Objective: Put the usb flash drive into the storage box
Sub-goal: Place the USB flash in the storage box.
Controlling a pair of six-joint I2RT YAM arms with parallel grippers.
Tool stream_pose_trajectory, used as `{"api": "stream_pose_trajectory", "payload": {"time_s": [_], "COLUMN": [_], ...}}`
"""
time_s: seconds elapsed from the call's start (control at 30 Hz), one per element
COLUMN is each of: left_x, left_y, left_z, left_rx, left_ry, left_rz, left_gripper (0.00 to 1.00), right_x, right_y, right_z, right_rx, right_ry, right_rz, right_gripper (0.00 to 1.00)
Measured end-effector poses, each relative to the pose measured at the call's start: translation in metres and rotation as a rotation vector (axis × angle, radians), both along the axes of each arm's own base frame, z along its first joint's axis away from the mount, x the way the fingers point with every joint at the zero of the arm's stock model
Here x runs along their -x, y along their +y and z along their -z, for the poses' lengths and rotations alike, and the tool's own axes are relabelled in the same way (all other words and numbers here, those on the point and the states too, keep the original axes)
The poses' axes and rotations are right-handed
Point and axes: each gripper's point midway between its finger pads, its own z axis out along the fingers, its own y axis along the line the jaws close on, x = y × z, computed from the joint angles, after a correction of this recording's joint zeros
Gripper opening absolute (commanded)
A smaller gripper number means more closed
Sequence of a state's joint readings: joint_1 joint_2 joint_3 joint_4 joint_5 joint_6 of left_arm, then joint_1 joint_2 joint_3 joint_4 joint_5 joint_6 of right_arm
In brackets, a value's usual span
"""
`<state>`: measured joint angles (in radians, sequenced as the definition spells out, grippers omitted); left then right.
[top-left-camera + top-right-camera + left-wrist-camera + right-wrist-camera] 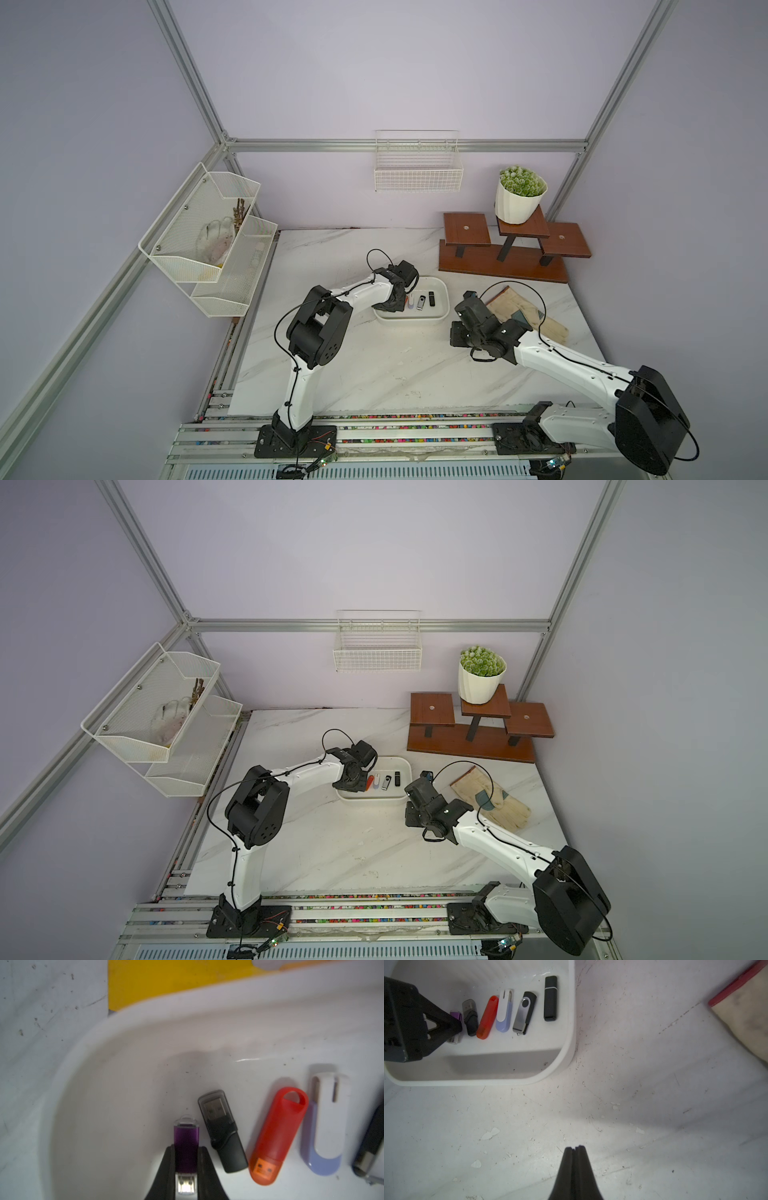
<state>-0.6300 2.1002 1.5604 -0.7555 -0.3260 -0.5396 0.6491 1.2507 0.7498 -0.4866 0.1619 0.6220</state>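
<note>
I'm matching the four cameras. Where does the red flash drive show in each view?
Top view: red flash drive, a sliver in the storage box beside the left gripper.
Top view: same place, clearer.
Left wrist: between a black drive and the white-and-lilac drive.
Right wrist: between the same two.
Shared landmark: the white-and-lilac drive alongside it.

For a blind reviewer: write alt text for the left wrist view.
The left gripper pinches a purple flash drive inside the shallow white plastic storage box. Beside it lie a black flash drive, a translucent red one and a white-and-lilac swivel one.
</note>
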Motion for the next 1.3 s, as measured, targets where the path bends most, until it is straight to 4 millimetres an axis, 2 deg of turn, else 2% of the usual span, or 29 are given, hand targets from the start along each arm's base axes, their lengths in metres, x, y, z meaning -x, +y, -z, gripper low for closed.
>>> {"api": "stream_pose_trajectory", "payload": {"time_s": [0.27, 0.4, 0.5, 0.87, 0.97, 1.03, 1.13, 1.23, 1.3], "left_x": [0.0, 0.0, 0.0, 0.0, 0.0, -0.004, -0.01, -0.02, -0.024], "left_y": [0.0, 0.001, 0.001, 0.001, 0.001, -0.002, -0.007, -0.014, -0.015], "left_z": [0.0, 0.0, 0.0, 0.0, -0.006, -0.018, -0.049, -0.096, -0.135], "left_rx": [0.0, -0.001, -0.002, -0.004, -0.005, 0.008, 0.049, 0.112, 0.147], "left_ry": [0.0, 0.001, 0.0, 0.001, 0.002, -0.016, -0.07, -0.16, -0.238], "left_rz": [-0.001, -0.001, -0.002, -0.004, -0.003, -0.001, 0.002, 0.011, 0.019], "left_gripper": [0.18, 0.29, 0.33, 0.34, 0.34, 0.35, 0.39, 0.49, 0.57], "right_x": [-0.001, -0.001, -0.001, -0.001, -0.001, -0.001, -0.001, -0.004, -0.008], "right_y": [-0.001, -0.001, -0.001, -0.001, -0.002, -0.002, -0.002, 0.0, 0.002], "right_z": [0.0, 0.0, 0.0, 0.0, 0.0, 0.0, 0.0, -0.005, -0.013], "right_rx": [0.001, 0.002, 0.001, 0.0, 0.0, 0.0, 0.0, -0.002, -0.006], "right_ry": [0.0, -0.001, -0.001, 0.001, 0.001, 0.001, 0.0, -0.009, -0.028], "right_rz": [0.002, 0.002, 0.003, 0.002, 0.004, 0.005, 0.004, 0.001, -0.003], "right_gripper": [0.0, 0.0, 0.0, 0.0, 0.0, 0.0, 0.0, 0.0, 0.06]}}
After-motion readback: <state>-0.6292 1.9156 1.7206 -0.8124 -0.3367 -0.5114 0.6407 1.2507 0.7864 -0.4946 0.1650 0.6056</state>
